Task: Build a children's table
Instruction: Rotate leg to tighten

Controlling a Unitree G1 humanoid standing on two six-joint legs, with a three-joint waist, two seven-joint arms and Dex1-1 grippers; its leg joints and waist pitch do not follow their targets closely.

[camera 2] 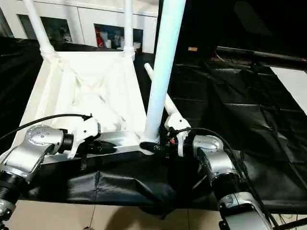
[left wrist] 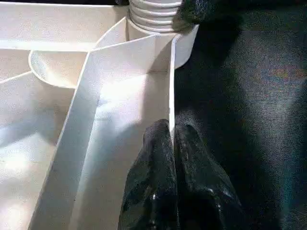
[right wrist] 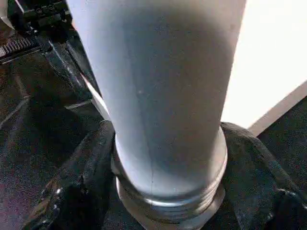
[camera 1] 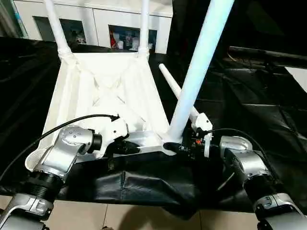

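Left gripper (camera 1: 125,145): closed, fingers (left wrist: 163,158) pinched on the thin near rim wall of the table top (camera 1: 96,96), one finger inside the rim, one outside. Grip point on the near edge, between the near-left corner and the near-right corner socket.

Table top: lying upside down on black sheeting (camera 1: 249,96), ribbed underside facing up, diagonal ribs meeting at the centre. Near edge at the front edge of the sheeted surface.

Far-left leg (camera 1: 56,26) and far-right leg (camera 1: 144,26): seated upright in the two far corner sockets.

Near-right leg (camera 1: 199,62): standing in the near-right corner socket, leaning slightly to the right toward its upper end, ribbed lower end visible at the socket (left wrist: 153,14).

Right gripper (camera 1: 181,148): fingers (right wrist: 76,191) set either side of the near-right leg at its ribbed base, close against the tube on both sides. Firm clamping versus loose bracketing: cannot tell.

Fourth leg (camera 1: 175,88): lying loose on the sheeting just right of the table top, behind the near-right leg, partly hidden by it and by the right wrist.

White cabinet (camera 1: 100,24) with open compartments: beyond the far edge of the table top. Pale floor tiles (camera 1: 144,218): below the front edge of the sheeting.
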